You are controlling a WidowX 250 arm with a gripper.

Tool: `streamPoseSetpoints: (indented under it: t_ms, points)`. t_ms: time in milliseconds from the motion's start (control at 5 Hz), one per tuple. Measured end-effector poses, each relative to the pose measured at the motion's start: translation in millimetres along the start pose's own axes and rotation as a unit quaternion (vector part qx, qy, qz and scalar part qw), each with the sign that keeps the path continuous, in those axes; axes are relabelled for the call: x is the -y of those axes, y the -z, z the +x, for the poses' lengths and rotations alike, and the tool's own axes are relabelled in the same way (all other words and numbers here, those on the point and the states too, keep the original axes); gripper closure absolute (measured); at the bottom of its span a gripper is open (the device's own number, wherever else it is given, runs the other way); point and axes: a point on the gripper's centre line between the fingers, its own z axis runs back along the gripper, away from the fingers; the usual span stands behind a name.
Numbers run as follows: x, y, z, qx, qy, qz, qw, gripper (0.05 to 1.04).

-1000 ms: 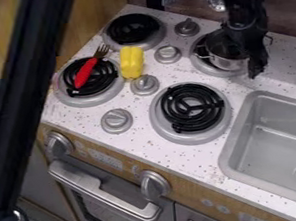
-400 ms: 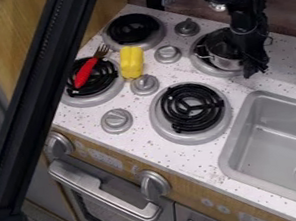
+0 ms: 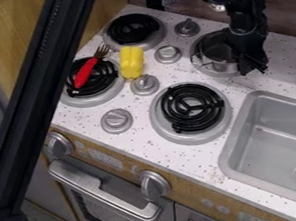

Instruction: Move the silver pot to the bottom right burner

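In the camera view, the end effector (image 3: 250, 66) is hanging at the right side of the silver pot (image 3: 217, 55), and it is closed, but I cannot tell whether it is pinching the pot. The pot is sitting at the top right burner (image 3: 201, 68), behind the bottom right burner (image 3: 192, 108). A red-handled fork (image 3: 87, 72) is lying across the bottom left burner (image 3: 100, 98), with a yellow object (image 3: 132, 62) resting just beside that burner

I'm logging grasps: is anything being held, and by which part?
I can't tell whether the pot is held: the gripper is at its right side in the picture, hiding any point of hold.
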Motion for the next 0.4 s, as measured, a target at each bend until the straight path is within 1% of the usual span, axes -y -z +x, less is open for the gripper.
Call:
streamPoseSetpoints:
  t_ms: [200,400]
  points:
    - [5.6,-17.4,-3.5,0.003,0.005,0.002,1.0,1.007]
    - [6.5,-46.0,-16.6,0.0,-0.01,0.032,0.9994,1.014]
